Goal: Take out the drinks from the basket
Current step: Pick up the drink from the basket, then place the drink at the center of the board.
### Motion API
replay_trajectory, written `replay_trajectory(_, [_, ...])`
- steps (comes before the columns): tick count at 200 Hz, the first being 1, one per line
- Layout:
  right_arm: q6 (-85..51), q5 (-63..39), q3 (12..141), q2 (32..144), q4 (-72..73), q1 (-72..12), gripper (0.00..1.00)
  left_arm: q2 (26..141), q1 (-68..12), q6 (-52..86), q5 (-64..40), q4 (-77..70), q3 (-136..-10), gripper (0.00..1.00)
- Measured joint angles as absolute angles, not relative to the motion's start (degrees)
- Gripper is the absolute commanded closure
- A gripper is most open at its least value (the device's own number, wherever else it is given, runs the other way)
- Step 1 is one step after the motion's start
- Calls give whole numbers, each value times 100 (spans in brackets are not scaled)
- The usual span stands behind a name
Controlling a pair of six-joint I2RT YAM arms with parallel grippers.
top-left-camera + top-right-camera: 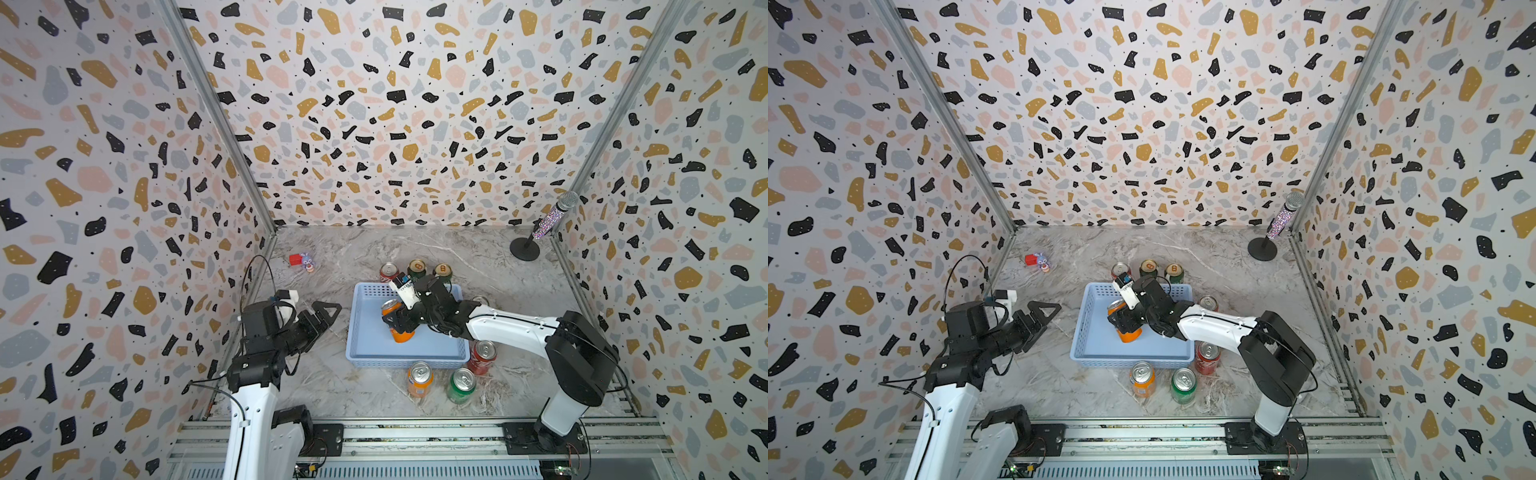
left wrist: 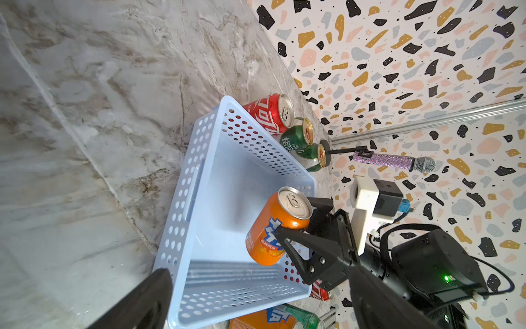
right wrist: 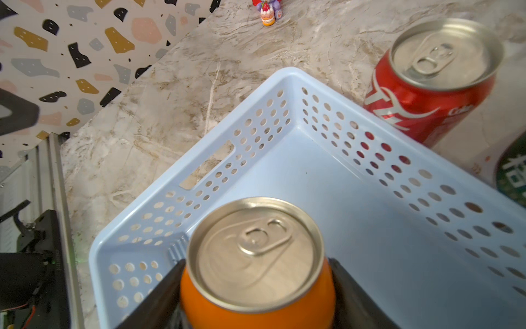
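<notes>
Orange can (image 3: 253, 250) clamped in the right gripper (image 3: 256, 296), jaws partly closed, inside the pale blue basket (image 3: 256, 128); lift straight up before moving sideways

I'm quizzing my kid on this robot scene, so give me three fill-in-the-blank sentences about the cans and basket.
The one can inside the basket is ____ in colour.
It is held by the ____ gripper.
Of the three cans on the near side of the basket, the middle can is ____.
Missing words: orange, right, green.
</notes>
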State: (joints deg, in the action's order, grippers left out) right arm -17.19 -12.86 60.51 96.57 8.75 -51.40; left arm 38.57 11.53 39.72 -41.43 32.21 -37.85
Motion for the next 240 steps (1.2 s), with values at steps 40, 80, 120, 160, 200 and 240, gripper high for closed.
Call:
replay_trajectory(40, [-1872,-1260,5955,9247,1431,-5430,100,3760,1153,3964,-4093,3216,-3785,0])
replay_trajectory(80, [-1876,-1024,5712,8866,2182,-5870,100,3717,1153,3964,-3970,3216,-3785,0])
replay_trajectory(120, [-1774,-523,5181,8650,2908,-6643,100,3603,1153,3968,-3767,3216,-3785,0])
replay_trajectory(160, [-1562,-80,4797,8656,3454,-7251,100,3522,1153,3988,-3597,3227,-3802,0])
replay_trajectory(200, [-1197,464,4716,8917,4150,-7749,100,3245,1153,3992,-3489,3227,-3815,0])
replay_trajectory(240, [-749,1116,4539,9679,5081,-8267,100,2777,1153,4018,-3389,3236,-3813,0])
